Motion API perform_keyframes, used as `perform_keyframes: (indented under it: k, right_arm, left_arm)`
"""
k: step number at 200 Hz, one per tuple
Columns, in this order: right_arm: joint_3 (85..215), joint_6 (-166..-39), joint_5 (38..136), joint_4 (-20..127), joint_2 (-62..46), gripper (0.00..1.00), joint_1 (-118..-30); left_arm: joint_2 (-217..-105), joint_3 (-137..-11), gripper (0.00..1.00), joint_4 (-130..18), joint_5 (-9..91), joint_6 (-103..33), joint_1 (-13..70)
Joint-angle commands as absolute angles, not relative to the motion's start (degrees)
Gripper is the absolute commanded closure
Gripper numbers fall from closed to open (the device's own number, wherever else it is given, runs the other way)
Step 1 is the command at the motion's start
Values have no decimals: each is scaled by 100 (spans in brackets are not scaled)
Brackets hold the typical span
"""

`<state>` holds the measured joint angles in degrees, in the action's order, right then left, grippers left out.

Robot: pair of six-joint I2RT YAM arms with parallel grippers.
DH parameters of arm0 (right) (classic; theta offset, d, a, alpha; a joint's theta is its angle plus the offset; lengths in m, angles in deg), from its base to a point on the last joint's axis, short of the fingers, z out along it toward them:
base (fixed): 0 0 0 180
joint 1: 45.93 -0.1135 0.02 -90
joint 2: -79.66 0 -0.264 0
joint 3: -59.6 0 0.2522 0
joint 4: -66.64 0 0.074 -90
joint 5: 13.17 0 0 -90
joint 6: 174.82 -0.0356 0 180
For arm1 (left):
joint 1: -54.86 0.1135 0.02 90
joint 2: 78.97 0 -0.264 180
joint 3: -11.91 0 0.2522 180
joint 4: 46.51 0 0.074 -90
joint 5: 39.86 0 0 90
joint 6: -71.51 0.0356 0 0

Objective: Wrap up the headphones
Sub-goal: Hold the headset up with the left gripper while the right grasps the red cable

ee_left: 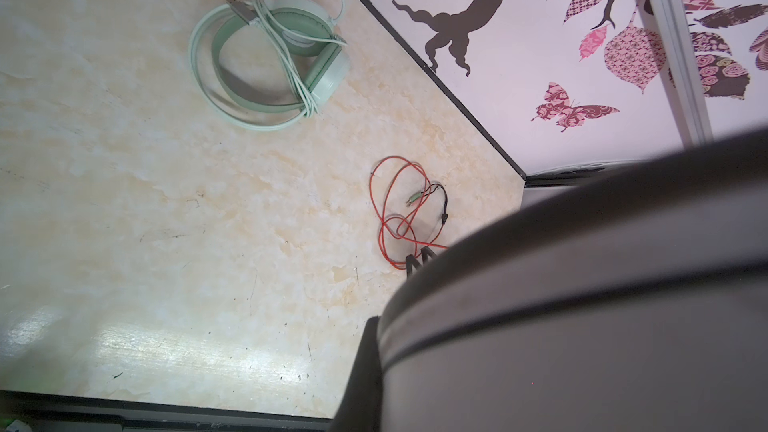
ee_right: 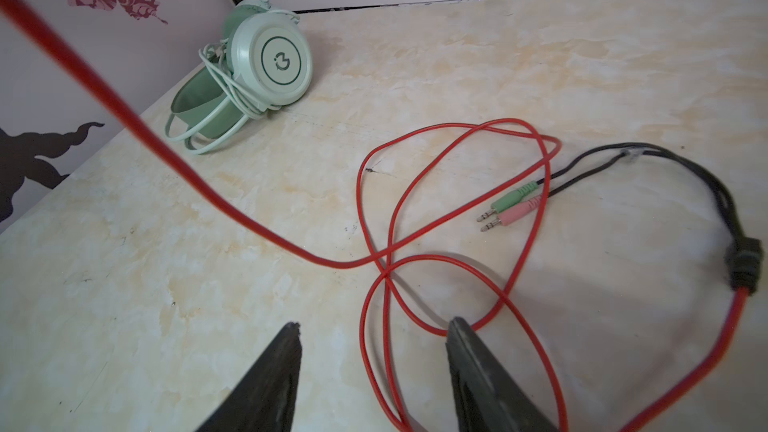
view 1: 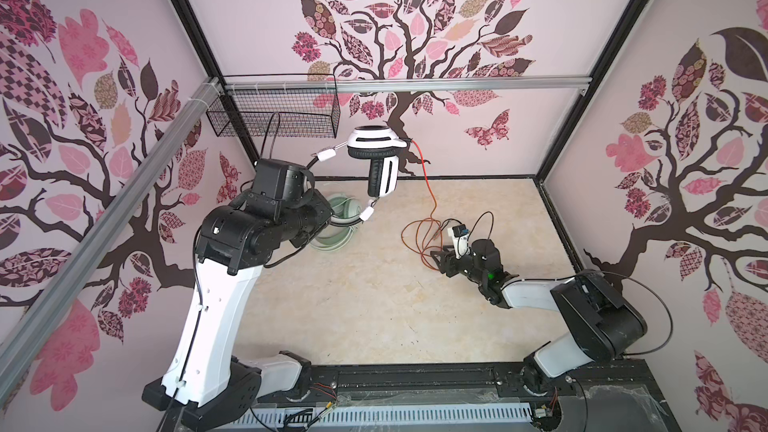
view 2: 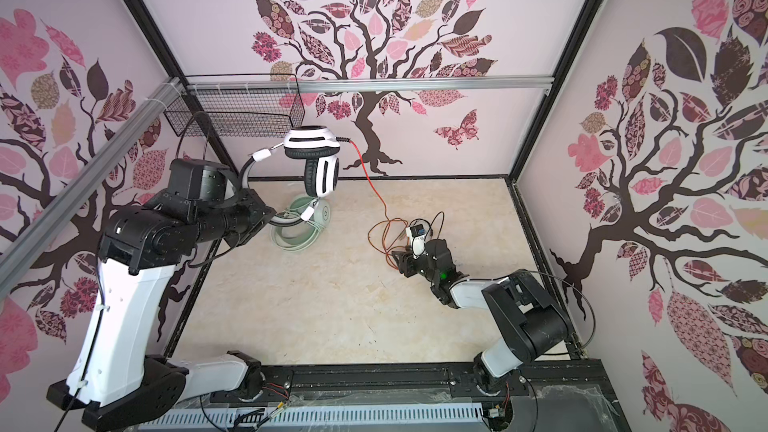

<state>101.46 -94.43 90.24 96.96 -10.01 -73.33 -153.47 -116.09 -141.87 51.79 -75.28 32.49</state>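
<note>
My left gripper [view 2: 262, 214], tips hidden, is clamped on the white headphones with black pads [view 1: 374, 141], raised over the beige tabletop [ee_right: 166, 284]. I see my right gripper [ee_right: 374, 322] parted and empty above their orange-red cord [ee_right: 104, 87]. The mint-green headphones [ee_right: 274, 62] lie at the far-left corner, partly occluded in both top views.

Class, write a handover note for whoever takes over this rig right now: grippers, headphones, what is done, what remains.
Left gripper: shut on the white headphones, held by the headband above the table.
Right gripper: open, low over the orange-red cord lying in loose loops, gripping nothing.
Mint-green headphones: on the table, pale cord wound around them. Done.
To do: wind the orange-red cord, plugs included, around the white headphones.
</note>
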Motion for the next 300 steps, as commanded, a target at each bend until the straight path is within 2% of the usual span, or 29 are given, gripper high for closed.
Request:
perform_keyframes:
  k: [1,72,96,122,129,147,178,211,253,300]
  right_arm:
    - [10298,-9237,9256,10365,-1267,39,-7470]
    - [10912,-8809,9063,11313,-1979,36,-7548]
    - [11070,-8852,9158,11922,-2433,40,-7554]
    - [11058,-9123,9436,12822,-2876,54,-7555]
    - [11086,-9197,9519,13006,-2975,65,-7545]
    - [11076,-9428,9681,13400,-3131,100,-7537]
    - [10566,-9845,9603,13871,-2972,100,-7538]
    - [9958,-10496,9471,12595,-1975,100,-7549]
    - [10011,-10674,9183,8763,147,100,-7560]
    - [9510,-10268,8960,8073,1471,100,-7560]
  left_arm:
    - [-15367,-11974,100,-13797,5050,-7544,3285]
    - [-15606,-12285,100,-13897,4955,-7474,3288]
    - [-15677,-12351,100,-13917,4953,-7459,3289]
    - [-15749,-12414,100,-13916,4961,-7457,3298]
    - [-15783,-12443,100,-13917,4954,-7460,3298]
    - [-15875,-12530,100,-13926,4943,-7455,3306]
    - [-16048,-12583,100,-13901,5060,-7406,3385]
    - [-16115,-12041,100,-13424,5337,-7310,3403]
    - [-16356,-10890,100,-12570,6244,-7060,3410]
    - [-16674,-9917,100,-11691,6500,-6683,3459]
